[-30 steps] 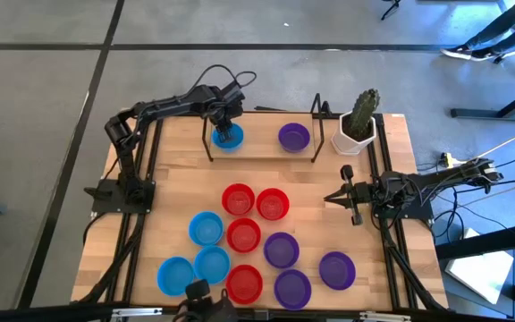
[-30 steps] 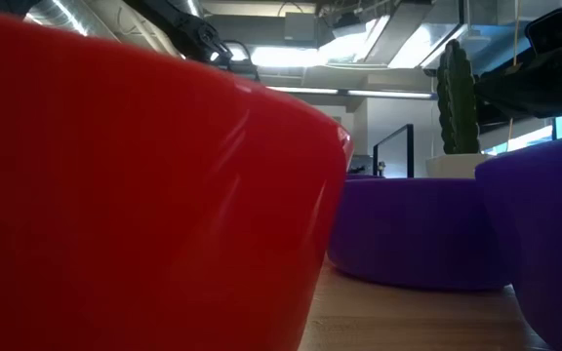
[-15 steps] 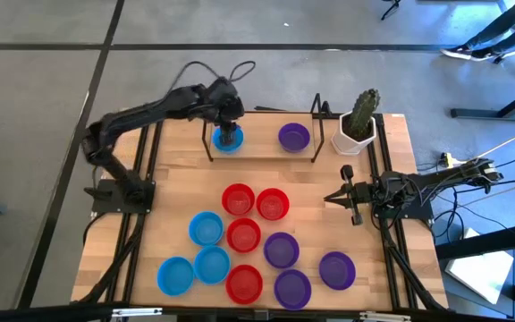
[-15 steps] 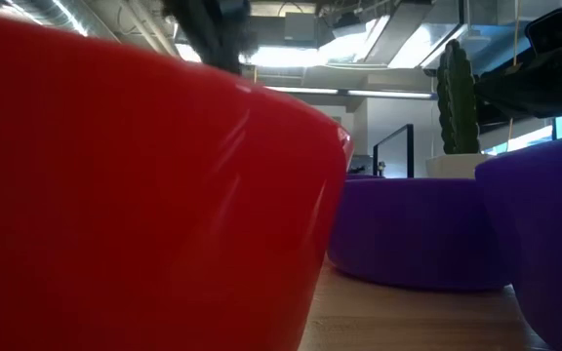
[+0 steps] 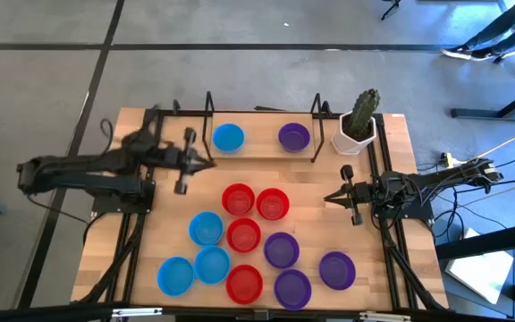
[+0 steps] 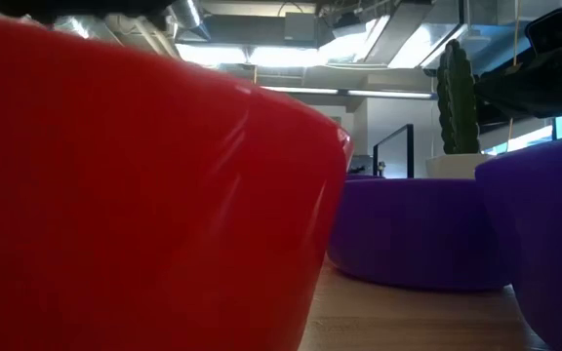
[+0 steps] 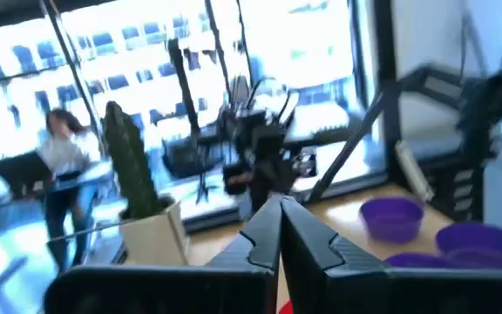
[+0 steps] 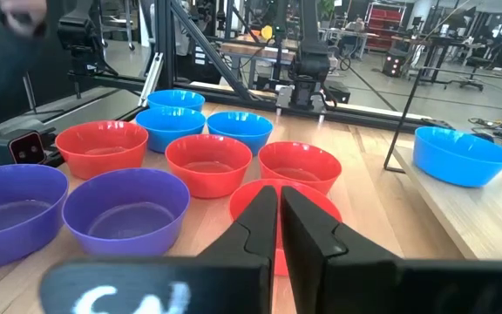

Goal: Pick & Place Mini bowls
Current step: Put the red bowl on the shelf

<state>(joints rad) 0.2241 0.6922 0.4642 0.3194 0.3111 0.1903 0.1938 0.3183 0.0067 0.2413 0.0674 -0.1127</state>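
Here, glossy shallow mini bowls (image 5: 243, 235) cluster mid-table; left end effector (image 5: 186, 161), seemingly closed, empty.

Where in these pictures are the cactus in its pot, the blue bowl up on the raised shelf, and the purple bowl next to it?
Green cactus in a white pot (image 5: 361, 114), high view, on the cactus stem.
Small round blue plastic bowl (image 5: 228, 137), high view, on its inside bottom.
Small round purple plastic bowl (image 5: 293, 136), high view, on its inside bottom.

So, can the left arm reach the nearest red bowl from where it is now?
Probably yes. The left gripper, fingers shut, holds nothing and hangs just left of the red bowl. Only bare table lies between them, and the bowl is open from above, though a second red bowl touches its right side.
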